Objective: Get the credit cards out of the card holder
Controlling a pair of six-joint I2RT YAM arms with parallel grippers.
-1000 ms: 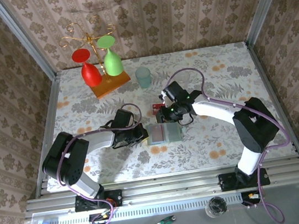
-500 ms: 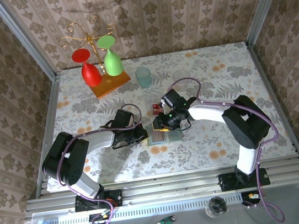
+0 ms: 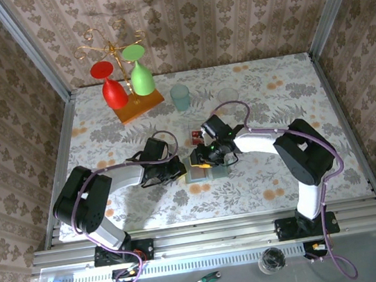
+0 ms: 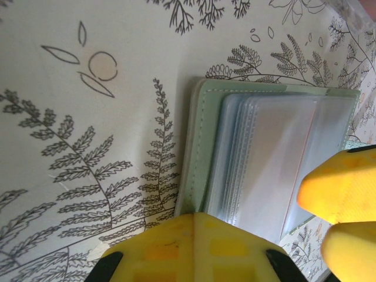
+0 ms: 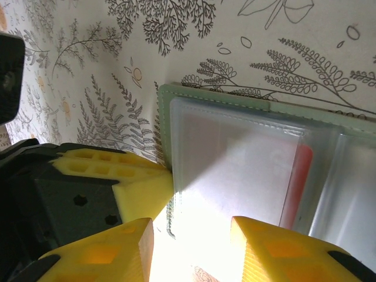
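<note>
Table [image 3: 250, 181]: floral cloth, walled on three sides by patterned panels.

Left arm [image 3: 109, 179] reaches in from the lower left and right arm [image 3: 272, 140] from the right. They meet near the middle of the table.

Glass rack [image 3: 140, 106], far left corner: wooden base and wire frame, with a red glass [image 3: 114, 92] and a green glass [image 3: 140, 77] hanging bowl-down. Teal cup [image 3: 180, 97] stands just right of the rack, well apart from the arms.

Card holder [image 3: 200, 174] [image 4: 202, 147] [image 5: 235, 100] lies open and flat on the cloth between the two grippers. The pale green cover is underneath and the clear sleeves [image 4: 276, 158] [image 5: 235, 158] face up. One red card [image 5: 301, 176] shows through a sleeve near the fold. A few red cards [image 3: 195, 138] lie in a clear plastic container just beyond the holder, towards the teal cup.

Left gripper [image 3: 178, 168] [image 4: 188, 235] [image 5: 141, 188]: the fingers are closed together and the yellow tip touches the holder's left edge. Whether it pins the cover cannot be told.

Right gripper [image 3: 203, 158] [image 5: 191, 232]: the fingers [image 4: 341, 188] are parted with a moderate gap and poised over the left panel's sleeve. Nothing is seen between them.
</note>
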